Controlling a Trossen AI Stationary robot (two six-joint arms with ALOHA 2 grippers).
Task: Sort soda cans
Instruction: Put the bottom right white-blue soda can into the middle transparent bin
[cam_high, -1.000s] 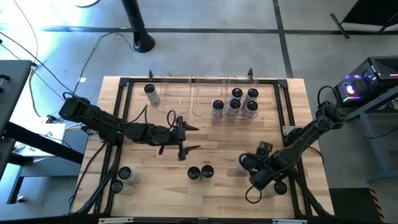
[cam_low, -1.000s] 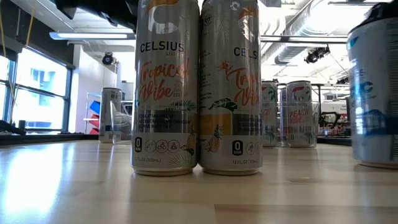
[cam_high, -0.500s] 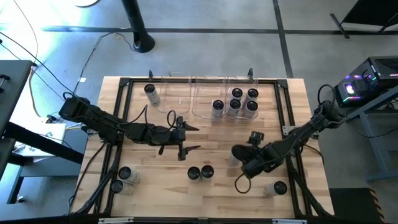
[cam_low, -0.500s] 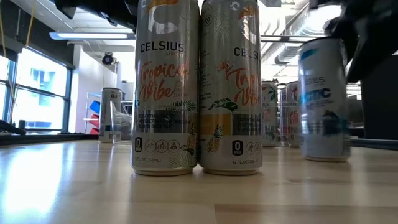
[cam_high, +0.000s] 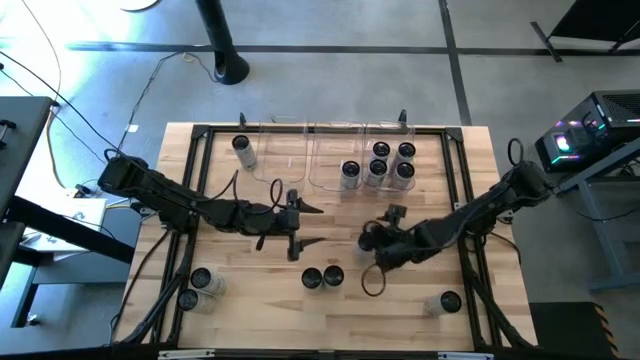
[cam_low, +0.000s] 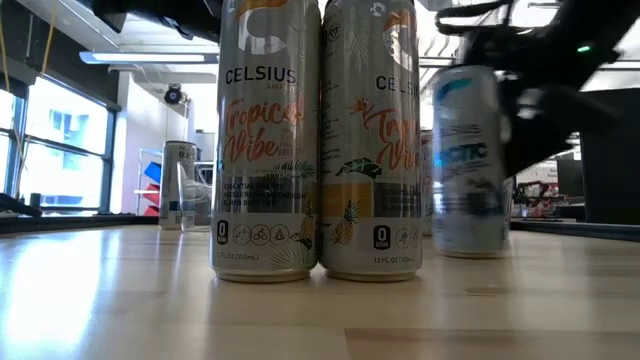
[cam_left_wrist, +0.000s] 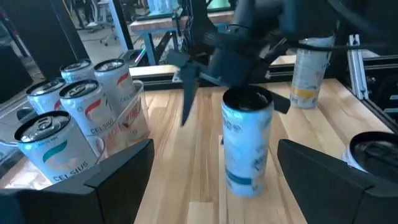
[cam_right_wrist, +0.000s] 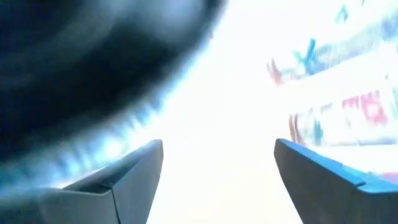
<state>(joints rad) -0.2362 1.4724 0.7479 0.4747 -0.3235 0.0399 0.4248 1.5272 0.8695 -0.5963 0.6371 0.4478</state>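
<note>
A pale can with blue print (cam_left_wrist: 249, 143) stands upright at the table's middle, under my right gripper (cam_high: 373, 243), which is open against it. It also shows in the low view (cam_low: 468, 160). My left gripper (cam_high: 303, 224) is open just to the can's left, its fingers pointing at it from a short way off. Two Celsius cans (cam_high: 322, 277) stand together near the table's near edge. Two more (cam_high: 194, 288) stand at the near left and one (cam_high: 449, 301) at the near right. Several cans (cam_high: 380, 165) stand in a clear bin at the far edge. My right gripper is open against the blue-printed can near its top end (cam_left_wrist: 247, 99), not pinching it between the two fingers, which come down on it from above. The can stays upright below the gripper. Whether its bottom is on the table or just clear of it, I cannot tell.
Clear bins (cam_high: 300, 150) line the far edge, and a single can (cam_high: 243, 150) stands by the left one. A black frame (cam_high: 200, 135) runs around the table. Bare wood lies between the bins and the two grippers.
My right gripper has moved the blue-printed can from the near right part of the table toward the left and a little toward the far edge, up to the middle, close to my left gripper. The can has stayed upright. The can at the near right now stands uncovered.
</note>
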